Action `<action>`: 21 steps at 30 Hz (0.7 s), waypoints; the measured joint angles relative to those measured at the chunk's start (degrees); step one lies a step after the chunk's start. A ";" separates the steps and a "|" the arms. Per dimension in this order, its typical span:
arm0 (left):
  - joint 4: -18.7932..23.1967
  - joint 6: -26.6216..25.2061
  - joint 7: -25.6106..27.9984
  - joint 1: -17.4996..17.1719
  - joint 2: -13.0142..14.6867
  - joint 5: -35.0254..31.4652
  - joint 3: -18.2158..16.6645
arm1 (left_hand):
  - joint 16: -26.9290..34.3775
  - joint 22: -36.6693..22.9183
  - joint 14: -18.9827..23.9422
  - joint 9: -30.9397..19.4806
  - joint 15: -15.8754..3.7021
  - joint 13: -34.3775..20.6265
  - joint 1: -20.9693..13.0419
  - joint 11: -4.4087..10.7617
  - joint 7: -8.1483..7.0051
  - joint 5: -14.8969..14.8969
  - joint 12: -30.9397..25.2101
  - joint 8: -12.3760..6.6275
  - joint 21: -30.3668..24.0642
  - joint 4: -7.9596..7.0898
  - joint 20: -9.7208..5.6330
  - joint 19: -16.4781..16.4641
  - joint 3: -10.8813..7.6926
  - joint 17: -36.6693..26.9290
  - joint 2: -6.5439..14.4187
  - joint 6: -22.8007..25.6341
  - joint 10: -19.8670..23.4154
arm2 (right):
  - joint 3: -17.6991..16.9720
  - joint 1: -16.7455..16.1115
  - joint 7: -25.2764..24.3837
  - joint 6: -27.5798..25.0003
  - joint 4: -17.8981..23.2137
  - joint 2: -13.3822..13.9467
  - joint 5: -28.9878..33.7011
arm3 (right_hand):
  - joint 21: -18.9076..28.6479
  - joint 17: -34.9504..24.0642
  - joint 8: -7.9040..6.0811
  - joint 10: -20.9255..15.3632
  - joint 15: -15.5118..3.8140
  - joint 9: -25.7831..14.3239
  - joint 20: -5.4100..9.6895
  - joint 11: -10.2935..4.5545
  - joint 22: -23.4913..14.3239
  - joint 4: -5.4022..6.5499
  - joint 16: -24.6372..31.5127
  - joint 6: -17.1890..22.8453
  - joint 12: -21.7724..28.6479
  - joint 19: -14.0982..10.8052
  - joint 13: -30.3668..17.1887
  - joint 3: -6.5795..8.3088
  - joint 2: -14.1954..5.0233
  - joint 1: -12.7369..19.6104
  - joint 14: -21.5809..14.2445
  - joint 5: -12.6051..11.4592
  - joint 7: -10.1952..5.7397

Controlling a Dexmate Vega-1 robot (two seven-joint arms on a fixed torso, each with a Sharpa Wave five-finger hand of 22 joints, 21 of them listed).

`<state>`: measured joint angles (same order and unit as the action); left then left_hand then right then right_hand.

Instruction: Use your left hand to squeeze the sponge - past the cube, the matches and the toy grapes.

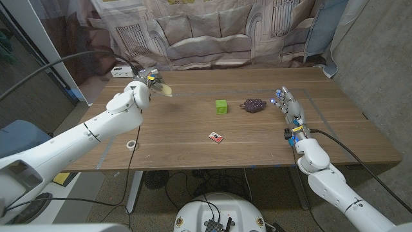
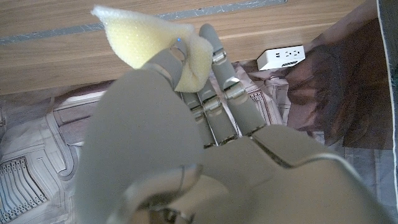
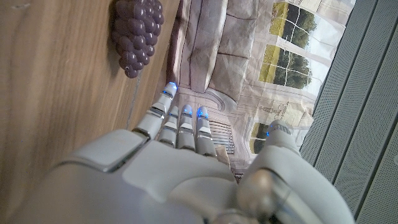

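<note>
Sponge point(image 2: 155, 37) is pale yellow, crumpled and folded over, pinched in the left hand's point(image 1: 143, 89) fingers point(image 2: 214, 62), lifted well left of the green cube point(image 1: 221, 106). Right hand point(image 1: 288, 106) idles beside the toy grapes point(image 1: 253, 104), fingers part bent and spread apart.

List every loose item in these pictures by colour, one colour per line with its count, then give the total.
Yellow: 1, the sponge held by the left hand
Green: 1, the cube
Purple: 1, the toy grapes
Red: 1, the matches
White: 1, the tape roll
Total: 5
</note>
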<state>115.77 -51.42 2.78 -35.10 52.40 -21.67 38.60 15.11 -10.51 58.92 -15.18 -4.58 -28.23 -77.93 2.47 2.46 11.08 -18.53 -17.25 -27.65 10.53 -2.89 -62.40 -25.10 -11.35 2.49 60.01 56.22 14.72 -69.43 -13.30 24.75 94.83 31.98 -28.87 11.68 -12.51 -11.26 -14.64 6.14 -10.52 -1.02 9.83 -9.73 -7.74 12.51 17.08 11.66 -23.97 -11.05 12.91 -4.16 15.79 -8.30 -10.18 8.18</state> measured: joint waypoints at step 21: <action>-0.12 0.95 -3.00 1.62 0.84 0.18 1.65 | -3.84 0.11 -3.44 -0.50 -0.83 -0.90 -0.03 -1.95 1.21 -0.09 4.19 3.62 0.80 -2.64 2.66 8.30 2.18 0.07 3.14 -7.45 -5.89 | -0.51 -1.27 -0.88 -0.35 1.71 0.30 0.49 | 0.00 -0.01 0.00 0.01 0.00 0.00 0.00 0.00 0.00 0.00 0.00 0.00 0.00 0.01 0.00 0.00 0.00 0.00 0.01 0.00 0.00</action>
<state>115.64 -50.48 -0.22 -33.48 53.24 -21.48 40.24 11.27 -10.40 55.48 -15.68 -5.41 -29.13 -77.97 0.52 3.68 10.99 -14.34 -13.64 -26.85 7.89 -0.22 -54.10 -22.92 -11.28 5.63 52.56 50.33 14.21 -70.70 -14.18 24.40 96.54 32.29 -28.37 11.68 -12.52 -11.27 -14.63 6.14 -10.52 -1.03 9.82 -9.73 -7.73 12.51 17.08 11.66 -23.96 -11.05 12.91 -4.16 15.78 -8.29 -10.18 8.18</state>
